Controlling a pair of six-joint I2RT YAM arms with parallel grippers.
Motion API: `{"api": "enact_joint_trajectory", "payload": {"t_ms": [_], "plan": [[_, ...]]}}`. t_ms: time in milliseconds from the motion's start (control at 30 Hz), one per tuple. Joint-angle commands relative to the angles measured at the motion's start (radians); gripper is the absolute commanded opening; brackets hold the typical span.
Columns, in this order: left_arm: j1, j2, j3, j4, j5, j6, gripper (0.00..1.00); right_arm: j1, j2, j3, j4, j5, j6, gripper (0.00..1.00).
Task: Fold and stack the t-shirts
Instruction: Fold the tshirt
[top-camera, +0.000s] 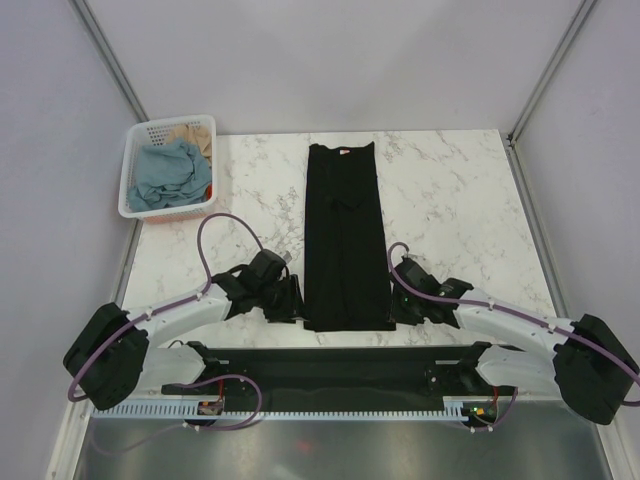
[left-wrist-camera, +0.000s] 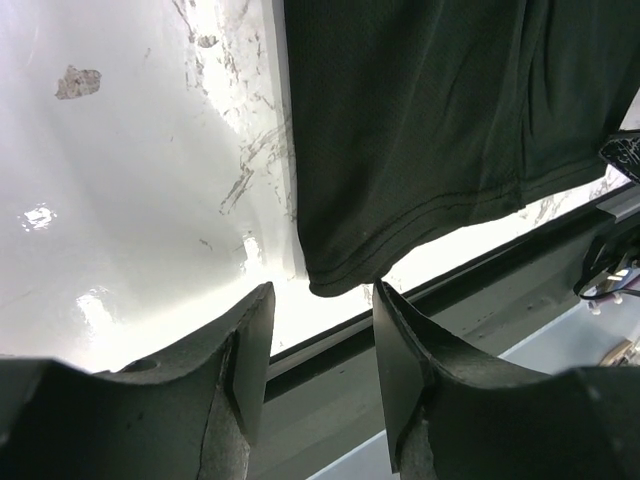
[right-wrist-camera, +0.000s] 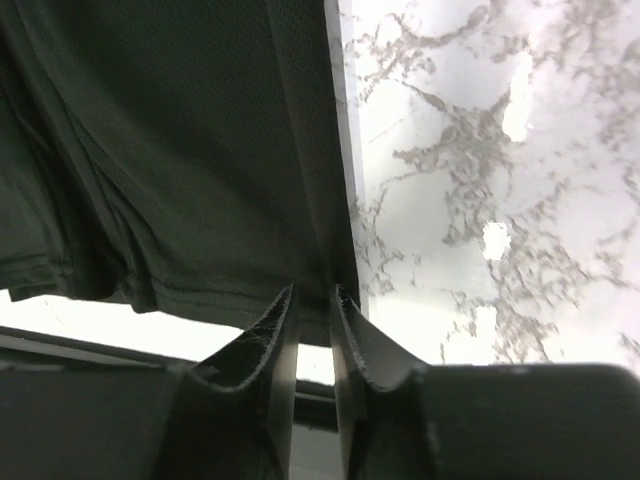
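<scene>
One black t-shirt (top-camera: 346, 235), blue t-shirt (top-camera: 170, 175), tan t-shirt (top-camera: 196, 135)

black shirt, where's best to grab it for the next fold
The shirt lies flat as a long narrow strip, collar far, hem near. Pinch its two hem corners, one from each side, coming in low over the near table edge.
</scene>
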Motion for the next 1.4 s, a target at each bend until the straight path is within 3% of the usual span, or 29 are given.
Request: {"api": "enact_joint_trajectory", "payload": {"t_ms": [0, 200, 500, 767, 1000, 1367], "plan": [[0.010, -0.013, 0.011, 0.008, 0.043, 0.050, 0.52, 0.002, -0.043, 0.086, -0.071, 0.039, -0.009, 0.28], [0.012, 0.025, 0.008, 0.019, 0.067, 0.064, 0.52, -0.001, 0.007, 0.135, -0.114, 0.051, -0.048, 0.30], [0.012, 0.088, -0.022, 0.079, 0.098, 0.055, 0.49, -0.016, -0.023, 0.058, -0.120, 0.070, -0.034, 0.35], [0.013, 0.122, 0.008, 0.088, 0.101, 0.056, 0.48, -0.119, -0.053, 0.037, -0.088, -0.035, -0.115, 0.36], [0.012, 0.105, -0.021, 0.094, 0.109, 0.024, 0.44, -0.123, -0.064, 0.005, -0.026, -0.131, -0.106, 0.39], [0.013, 0.082, -0.009, 0.094, 0.139, -0.002, 0.43, -0.126, -0.038, -0.023, 0.012, -0.131, -0.089, 0.40]]}}
